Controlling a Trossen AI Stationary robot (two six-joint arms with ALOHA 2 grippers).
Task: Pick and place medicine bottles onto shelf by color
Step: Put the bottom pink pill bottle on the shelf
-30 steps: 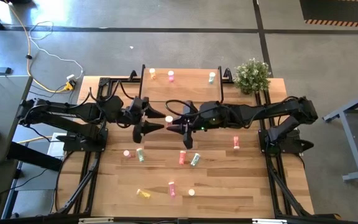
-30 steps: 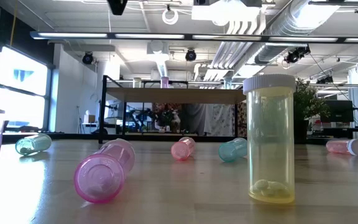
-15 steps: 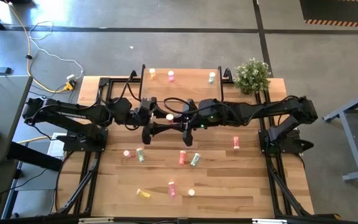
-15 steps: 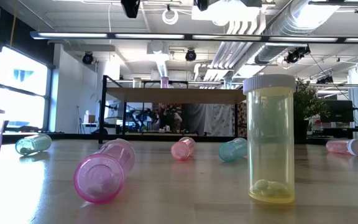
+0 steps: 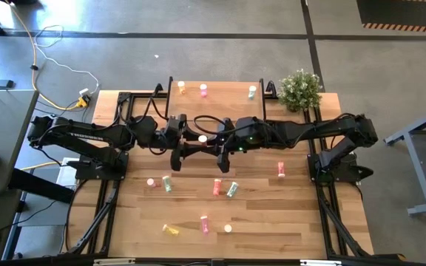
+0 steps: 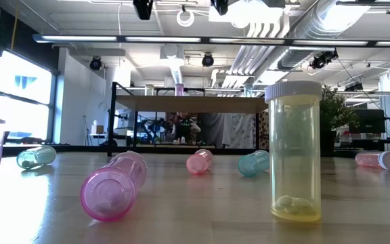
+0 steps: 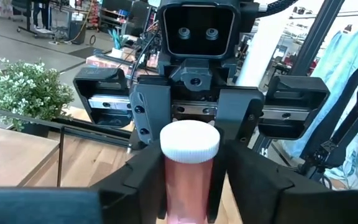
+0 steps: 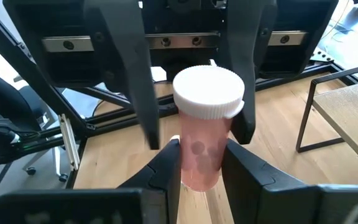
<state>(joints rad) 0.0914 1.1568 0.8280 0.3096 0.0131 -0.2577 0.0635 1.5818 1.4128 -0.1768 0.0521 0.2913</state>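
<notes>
Right now the two arms meet nose to nose above the middle of the table, with one pink bottle (image 8: 205, 134) caught between them — a hand-over, by the look of it. The right gripper (image 8: 199, 163) has its fingers pinched on the bottle's body, white cap up, and the left gripper (image 7: 188, 180) has its own fingers pressed to the same bottle from the other side. To do this well, I'd judge the right should not let go until the left's hold is firm and square on the body (not riding up on the cap), then back straight away so nothing gets twisted loose. The shelf (image 5: 214, 90) stands at the far edge of the table, with three bottles already on it, well apart from each other. More bottles lie scattered on the plank tabletop (image 5: 272, 214) nearer the front, some on their sides, and a yellow bottle (image 6: 294, 150) stands upright close to the low camera. A small potted plant (image 5: 300, 89) sits at the far corner — beyond it, a bright workshop with ducts and lamps overhead.
</notes>
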